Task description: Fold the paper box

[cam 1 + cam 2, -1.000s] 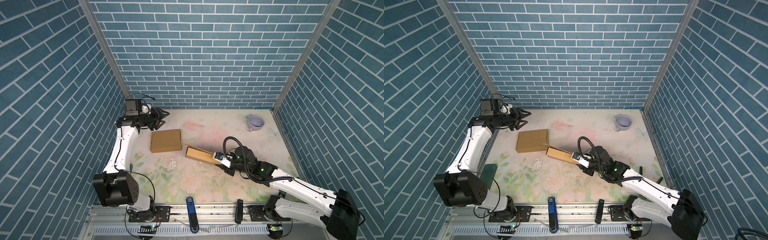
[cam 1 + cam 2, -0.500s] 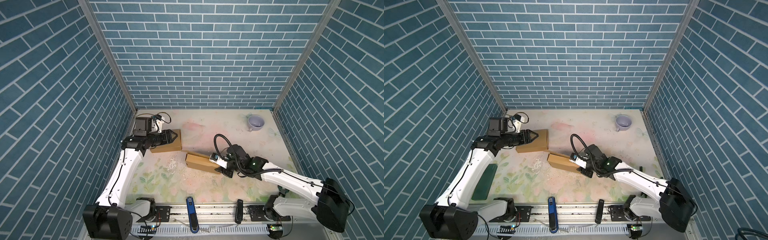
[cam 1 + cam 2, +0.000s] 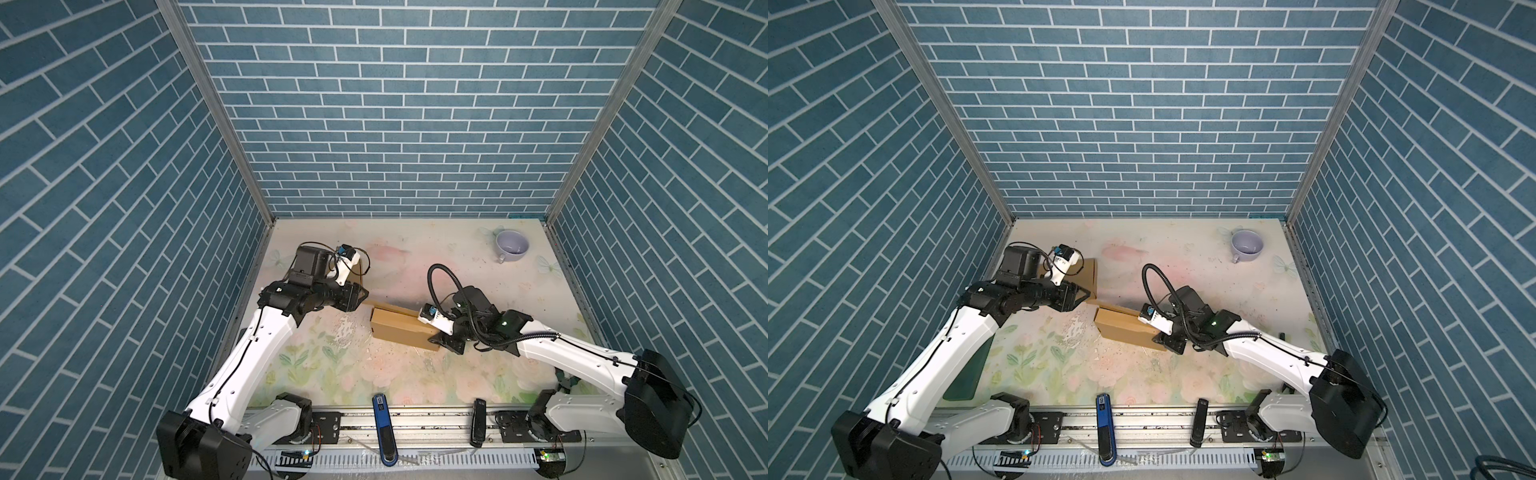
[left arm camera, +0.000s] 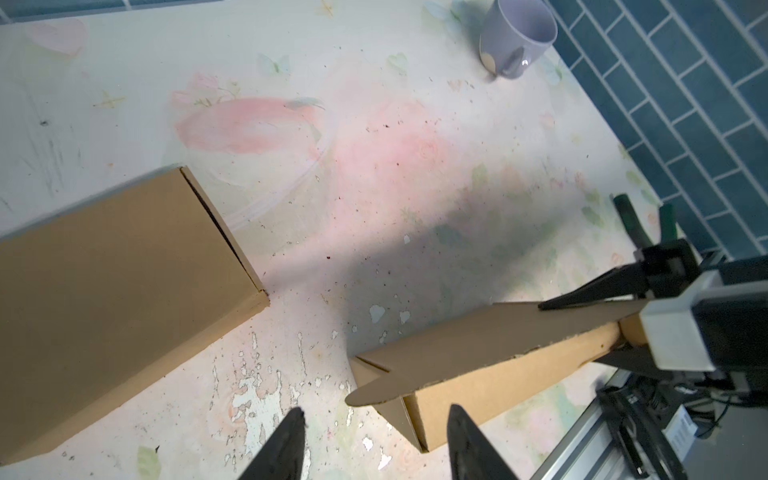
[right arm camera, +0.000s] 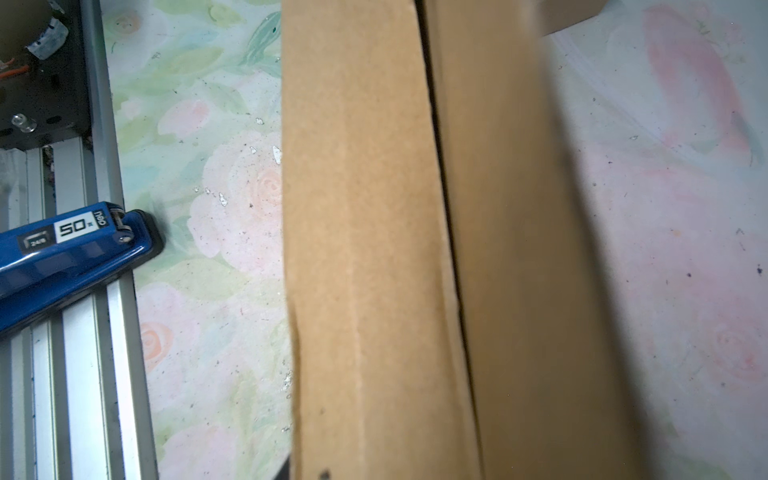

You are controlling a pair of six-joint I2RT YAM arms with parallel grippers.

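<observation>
Pinching paper box (image 3: 399, 333), right fingers (image 4: 590, 292)

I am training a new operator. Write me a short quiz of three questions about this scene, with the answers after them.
1. True or false: the left end effector is gripping the paper box.
2. What stands near the far right corner of the table? A) a bowl B) a lavender mug C) a bottle
3. How many brown cardboard boxes are in the scene?

Key
1. False. It is open and grips nothing; the right end effector is shut on the paper box.
2. B
3. Two; the second box lies beside the left arm.
</observation>
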